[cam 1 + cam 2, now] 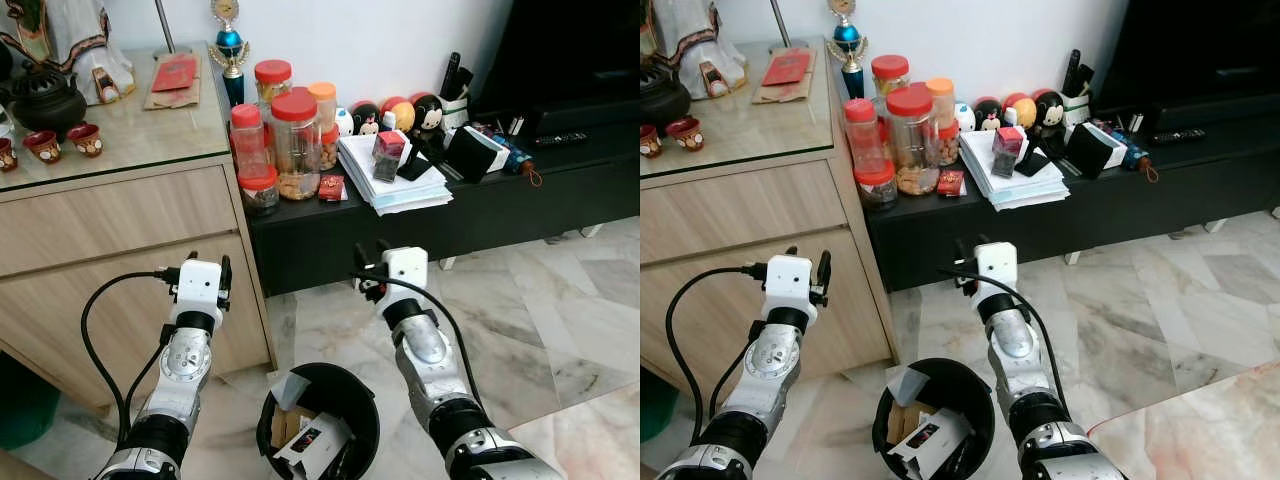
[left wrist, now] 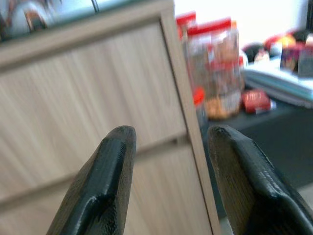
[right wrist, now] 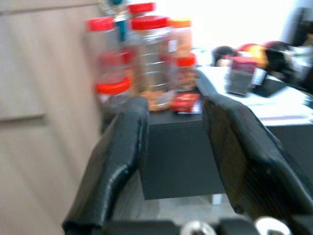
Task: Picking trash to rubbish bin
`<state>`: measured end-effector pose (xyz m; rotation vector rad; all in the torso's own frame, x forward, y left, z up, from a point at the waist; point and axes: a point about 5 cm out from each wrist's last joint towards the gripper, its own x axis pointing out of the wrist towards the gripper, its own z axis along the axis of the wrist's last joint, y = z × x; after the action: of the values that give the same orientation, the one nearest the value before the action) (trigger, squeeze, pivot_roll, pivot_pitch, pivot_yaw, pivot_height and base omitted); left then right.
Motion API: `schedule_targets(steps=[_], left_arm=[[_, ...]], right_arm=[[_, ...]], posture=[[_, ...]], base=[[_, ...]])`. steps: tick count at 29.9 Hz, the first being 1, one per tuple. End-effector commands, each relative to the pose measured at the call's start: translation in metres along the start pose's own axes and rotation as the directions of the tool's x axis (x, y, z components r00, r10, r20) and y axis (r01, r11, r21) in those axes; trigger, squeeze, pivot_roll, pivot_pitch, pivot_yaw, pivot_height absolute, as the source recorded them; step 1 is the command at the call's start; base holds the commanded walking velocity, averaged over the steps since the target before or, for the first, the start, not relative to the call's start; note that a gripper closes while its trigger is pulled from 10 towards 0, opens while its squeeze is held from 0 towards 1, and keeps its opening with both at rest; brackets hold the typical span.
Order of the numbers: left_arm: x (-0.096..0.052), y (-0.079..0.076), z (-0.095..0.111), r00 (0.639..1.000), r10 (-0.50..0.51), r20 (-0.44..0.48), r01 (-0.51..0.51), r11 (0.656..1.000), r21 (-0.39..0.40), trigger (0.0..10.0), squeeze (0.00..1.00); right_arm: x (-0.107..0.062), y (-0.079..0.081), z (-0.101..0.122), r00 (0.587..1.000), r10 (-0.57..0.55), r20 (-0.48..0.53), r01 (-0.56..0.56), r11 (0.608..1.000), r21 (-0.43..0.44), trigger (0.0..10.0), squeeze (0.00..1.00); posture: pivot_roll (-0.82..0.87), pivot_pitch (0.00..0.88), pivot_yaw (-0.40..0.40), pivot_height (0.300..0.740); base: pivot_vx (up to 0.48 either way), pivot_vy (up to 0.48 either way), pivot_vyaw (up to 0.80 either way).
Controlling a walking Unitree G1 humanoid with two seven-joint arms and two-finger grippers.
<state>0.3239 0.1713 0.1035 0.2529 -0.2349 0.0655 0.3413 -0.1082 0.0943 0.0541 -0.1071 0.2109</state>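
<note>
A black round rubbish bin stands on the marble floor between my two arms, holding cardboard pieces and a white-and-black box. My left gripper is raised in front of the wooden cabinet, open with nothing between its fingers. My right gripper is up in front of the low black console, open and empty too. A small red packet lies on the console top beside the jars; it is also in the right wrist view, ahead of the fingers.
The wooden cabinet with a glass top is on the left. On the black console stand several red-lidded jars, a stack of papers, figurines and a dark box. Open marble floor lies to the right.
</note>
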Motion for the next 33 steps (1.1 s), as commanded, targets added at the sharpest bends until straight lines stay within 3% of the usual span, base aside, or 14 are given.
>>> schedule_targets(steps=[1, 8, 33], left_arm=[[0.0, -0.001, 0.006, 0.999, 0.007, 0.034, -0.007, 1.0, 0.007, 10.0, 0.0], [0.004, -0.009, 0.014, 0.998, -0.024, 0.057, 0.024, 1.0, 0.001, 10.0, 0.0], [0.008, -0.012, 0.023, 0.995, -0.017, 0.095, 0.017, 1.0, -0.004, 10.0, 0.0]], right_arm=[[0.008, -0.003, 0.014, 0.999, -0.015, 0.049, 0.014, 1.0, 0.025, 10.0, 0.0], [0.01, -0.003, 0.02, 0.997, -0.025, 0.074, 0.023, 0.999, 0.025, 10.0, 0.0], [0.009, 0.005, 0.019, 0.997, -0.004, 0.081, 0.001, 0.999, 0.038, 10.0, 0.0]], posture=[[0.19, 0.0, 0.018, 0.74], [0.18, 0.0, 0.034, 0.74], [0.18, 0.0, 0.035, 0.74]], base=[[0.0, 0.0, 0.0], [0.0, 0.0, 0.0], [0.0, 0.0, 0.0]])
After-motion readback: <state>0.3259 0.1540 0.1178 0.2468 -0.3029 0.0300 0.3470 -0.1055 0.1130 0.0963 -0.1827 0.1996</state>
